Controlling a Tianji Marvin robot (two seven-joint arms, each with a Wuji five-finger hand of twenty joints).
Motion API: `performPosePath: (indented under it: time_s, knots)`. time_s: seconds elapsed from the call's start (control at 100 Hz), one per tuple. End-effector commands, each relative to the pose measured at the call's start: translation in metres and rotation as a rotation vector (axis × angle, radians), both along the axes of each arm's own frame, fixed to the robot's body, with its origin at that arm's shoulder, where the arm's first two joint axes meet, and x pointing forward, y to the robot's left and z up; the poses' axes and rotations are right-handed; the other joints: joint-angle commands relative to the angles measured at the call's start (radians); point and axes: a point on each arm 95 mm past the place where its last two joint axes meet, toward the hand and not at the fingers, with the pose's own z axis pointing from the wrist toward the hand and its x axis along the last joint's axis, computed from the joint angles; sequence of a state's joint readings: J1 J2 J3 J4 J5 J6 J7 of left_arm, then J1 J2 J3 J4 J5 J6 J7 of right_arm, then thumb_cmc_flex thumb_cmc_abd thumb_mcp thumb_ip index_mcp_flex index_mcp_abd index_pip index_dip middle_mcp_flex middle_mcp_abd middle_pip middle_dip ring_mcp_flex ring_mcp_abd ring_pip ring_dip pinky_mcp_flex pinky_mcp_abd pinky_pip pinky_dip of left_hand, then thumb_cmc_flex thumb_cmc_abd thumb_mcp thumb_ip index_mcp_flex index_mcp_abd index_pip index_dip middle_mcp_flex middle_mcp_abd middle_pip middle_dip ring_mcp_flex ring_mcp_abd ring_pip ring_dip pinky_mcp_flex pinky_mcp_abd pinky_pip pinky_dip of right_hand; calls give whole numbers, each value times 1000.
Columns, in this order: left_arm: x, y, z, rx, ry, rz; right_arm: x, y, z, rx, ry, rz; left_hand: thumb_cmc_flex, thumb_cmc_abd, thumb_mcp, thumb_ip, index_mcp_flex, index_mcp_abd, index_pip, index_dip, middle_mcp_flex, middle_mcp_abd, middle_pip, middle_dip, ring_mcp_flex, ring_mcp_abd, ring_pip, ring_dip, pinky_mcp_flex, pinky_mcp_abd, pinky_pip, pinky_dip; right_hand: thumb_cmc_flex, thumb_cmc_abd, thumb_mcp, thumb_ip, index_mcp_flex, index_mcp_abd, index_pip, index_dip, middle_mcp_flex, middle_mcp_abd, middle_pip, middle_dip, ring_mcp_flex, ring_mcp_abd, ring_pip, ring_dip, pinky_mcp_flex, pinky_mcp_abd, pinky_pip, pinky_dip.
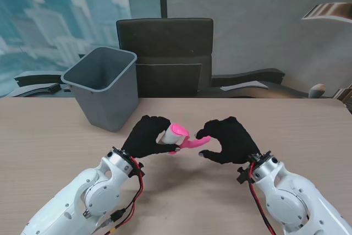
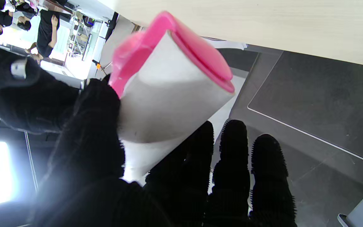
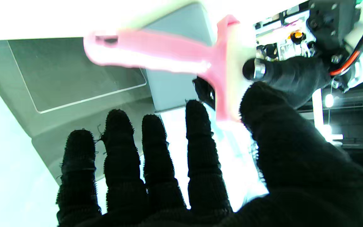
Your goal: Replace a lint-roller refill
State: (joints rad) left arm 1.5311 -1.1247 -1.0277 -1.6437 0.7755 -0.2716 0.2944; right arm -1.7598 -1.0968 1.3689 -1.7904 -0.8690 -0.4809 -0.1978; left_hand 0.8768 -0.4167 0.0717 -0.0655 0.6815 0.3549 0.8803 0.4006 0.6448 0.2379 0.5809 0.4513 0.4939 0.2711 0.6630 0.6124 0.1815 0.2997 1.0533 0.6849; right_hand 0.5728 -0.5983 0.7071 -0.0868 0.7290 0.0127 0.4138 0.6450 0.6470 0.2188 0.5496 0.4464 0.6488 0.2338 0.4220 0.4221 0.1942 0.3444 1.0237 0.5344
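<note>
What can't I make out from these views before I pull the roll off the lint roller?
- Stand view: the white roll is mostly wrapped by the left hand, so its far end is hidden.
- Stand view: the right hand is still open around the pink handle's end, so its grip can't be seen yet.
- Right wrist view: the handle is blurred and overexposed.
- Left wrist view: the fingers hide the roll's underside.

The roller (image 1: 179, 137) sat between the left hand (image 1: 146, 136) and right hand (image 1: 228, 140), above the worktop (image 1: 49, 136). A bin (image 1: 103, 86) stood on the worktop's far left, with a chair (image 1: 165, 53) behind the far edge.
</note>
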Motion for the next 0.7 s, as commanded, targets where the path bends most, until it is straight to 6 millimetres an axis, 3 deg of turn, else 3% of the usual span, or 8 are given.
performPosePath:
  time_s: [0.0,0.05,0.12,0.23,0.39,0.54,0.69]
  knots:
    - [-2,-6,7,-28,-1,4,-2,5,-6,-36,32,35,163,108,184,43,87,-180,136,44,24,-25,3,29,2,-1,13,0,-8,2,25,-8,-36,-62,38,35,-59,15,-45,-8,-67,-21,-31,-7,-34,-98,-29,-19,-17,-7,-28,4]
    - [-3,-6,7,-34,-6,5,0,10,-8,-54,34,42,162,108,183,42,86,-179,136,44,22,-25,3,29,1,-1,14,1,-9,2,25,-8,-53,-79,53,33,-130,20,-94,-26,-114,-14,-48,-13,-48,-70,-68,-39,-37,14,-67,-1]
    - [-6,-8,7,-40,-6,0,3,19,-15,-79,23,32,163,110,183,43,86,-180,137,46,22,-25,4,29,0,-1,15,1,-9,2,26,-8,-73,-110,77,31,-212,45,-134,-39,-173,6,-73,-34,-69,-6,-128,-83,-60,90,-124,-13]
    - [-10,-10,8,-66,3,-3,9,30,-23,-114,-13,14,163,110,182,42,86,-181,137,46,22,-25,5,30,1,-1,16,2,-8,2,28,-7,-54,-150,121,31,-288,57,-141,-32,-245,18,-53,-45,-67,13,-137,-101,-51,139,-137,-14]
    - [-16,-13,11,-129,37,-2,20,39,-29,-169,-151,-41,162,112,182,43,84,-184,138,47,23,-30,7,30,1,-5,17,2,-6,-1,29,-7,-30,-184,194,29,-292,72,-106,-1,-270,26,11,-28,-57,-51,-91,-81,-44,139,-111,-7]
    - [-21,-14,12,-172,65,3,26,41,-31,-162,-235,-68,161,113,181,42,83,-185,139,46,22,-31,9,31,3,-8,18,2,-6,-2,30,-8,32,-189,234,30,-266,103,-56,54,-234,25,104,14,-21,-83,10,-38,-12,99,-32,2]
    - [-23,-18,13,-229,123,0,30,43,-31,-134,-288,-80,159,114,179,42,80,-189,141,46,20,-34,9,31,3,-11,19,2,-4,-6,31,-8,67,-200,275,28,-200,94,86,210,-138,34,278,147,68,-141,241,80,87,17,121,38]
